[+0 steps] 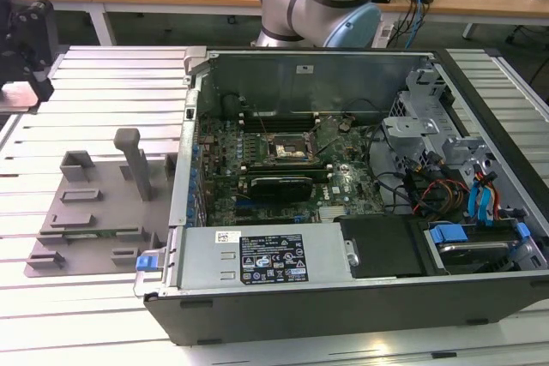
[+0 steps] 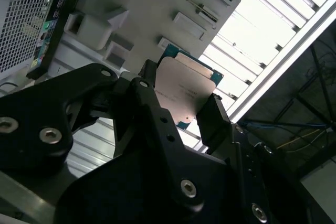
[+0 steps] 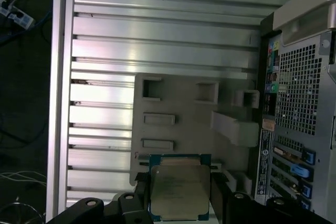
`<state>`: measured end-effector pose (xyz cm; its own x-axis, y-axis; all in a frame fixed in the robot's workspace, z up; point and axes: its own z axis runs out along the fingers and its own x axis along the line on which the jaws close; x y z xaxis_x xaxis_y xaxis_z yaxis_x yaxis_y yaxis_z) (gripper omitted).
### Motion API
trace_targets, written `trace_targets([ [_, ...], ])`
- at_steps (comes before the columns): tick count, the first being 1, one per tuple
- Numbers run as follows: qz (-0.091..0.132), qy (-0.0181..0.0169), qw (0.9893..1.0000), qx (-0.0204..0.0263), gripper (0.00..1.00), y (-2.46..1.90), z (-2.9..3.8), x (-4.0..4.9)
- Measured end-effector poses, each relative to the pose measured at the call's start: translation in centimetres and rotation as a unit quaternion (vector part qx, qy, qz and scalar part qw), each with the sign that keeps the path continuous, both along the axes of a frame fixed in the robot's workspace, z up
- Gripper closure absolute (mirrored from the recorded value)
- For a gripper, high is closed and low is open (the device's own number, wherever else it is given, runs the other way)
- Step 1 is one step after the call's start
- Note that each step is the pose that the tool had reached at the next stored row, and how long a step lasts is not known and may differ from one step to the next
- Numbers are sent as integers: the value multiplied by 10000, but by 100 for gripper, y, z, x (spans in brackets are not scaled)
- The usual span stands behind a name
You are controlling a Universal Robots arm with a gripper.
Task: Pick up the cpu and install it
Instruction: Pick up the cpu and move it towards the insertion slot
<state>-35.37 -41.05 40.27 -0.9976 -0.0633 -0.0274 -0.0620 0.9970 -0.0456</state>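
Your jaws pinch the cpu (image 2: 181,85) by two opposite edges. The gripper (image 2: 181,100) hangs over the grey fixture plate (image 3: 178,103), which sits beside the computer case (image 3: 299,103) on the slatted worktop (image 3: 157,40).

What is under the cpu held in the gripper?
The grey fixture plate on the slatted table lies below the cpu; the plate's part right behind it is covered.
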Motion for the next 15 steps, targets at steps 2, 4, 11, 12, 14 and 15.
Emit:
trace_targets([
  [2, 0, 0, 10000, -2, 45, 0, 1, 64],
  [4, 1, 0, 10000, -4, 45, 0, 0, 134],
  [11, 0, 0, 10000, -14, 45, 0, 0, 352],
  [12, 1, 0, 10000, -16, 45, 0, 0, 389],
  [14, 0, 0, 10000, -18, 45, 0, 0, 439],
  [15, 0, 0, 10000, -21, 45, 0, 0, 481],
])
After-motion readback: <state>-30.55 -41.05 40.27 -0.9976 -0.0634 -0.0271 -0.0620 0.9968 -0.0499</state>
